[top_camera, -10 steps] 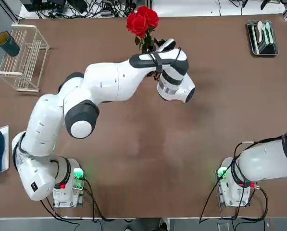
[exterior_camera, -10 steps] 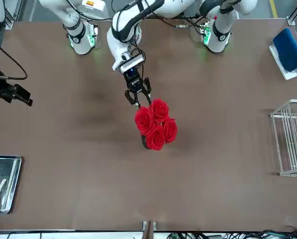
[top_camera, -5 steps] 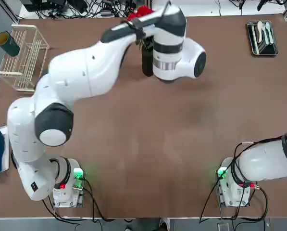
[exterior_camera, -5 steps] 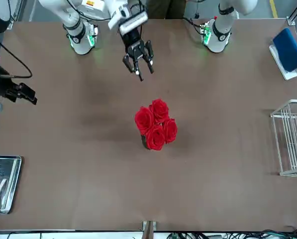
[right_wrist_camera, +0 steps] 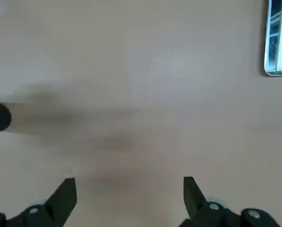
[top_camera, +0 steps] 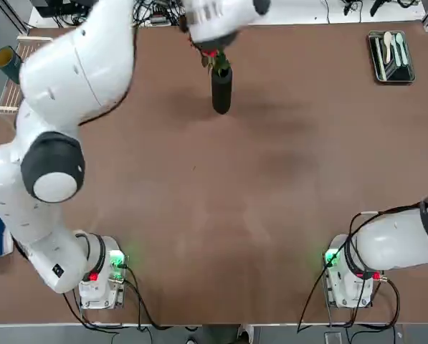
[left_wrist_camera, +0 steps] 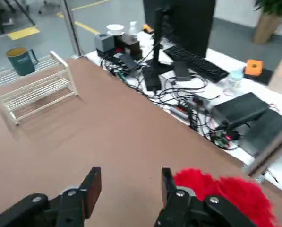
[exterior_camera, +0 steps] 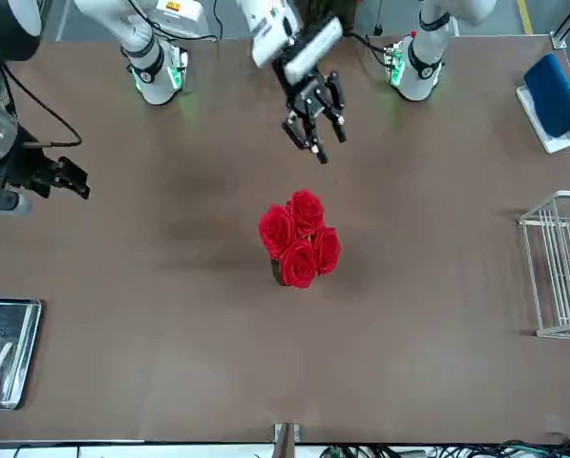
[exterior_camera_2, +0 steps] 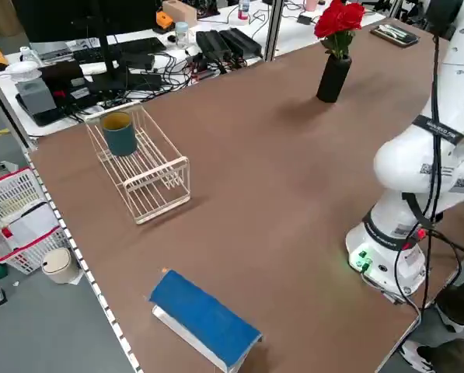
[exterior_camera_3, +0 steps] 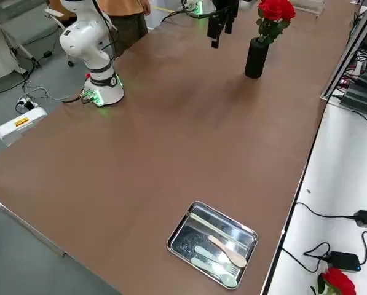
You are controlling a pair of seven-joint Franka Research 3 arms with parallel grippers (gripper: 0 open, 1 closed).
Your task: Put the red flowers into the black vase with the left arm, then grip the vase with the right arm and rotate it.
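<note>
Left tool (exterior_camera: 314,122) spread empty; red flowers (exterior_camera: 299,237) stand in black vase (top_camera: 221,90).

No readable text, labels, brands or numbers on any object in view.

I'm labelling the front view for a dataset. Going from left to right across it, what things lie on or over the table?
Metal tray with utensils → right gripper, open, over the table → red flowers in the black vase → left gripper, open, raised clear of them → wire rack → blue object.
</note>
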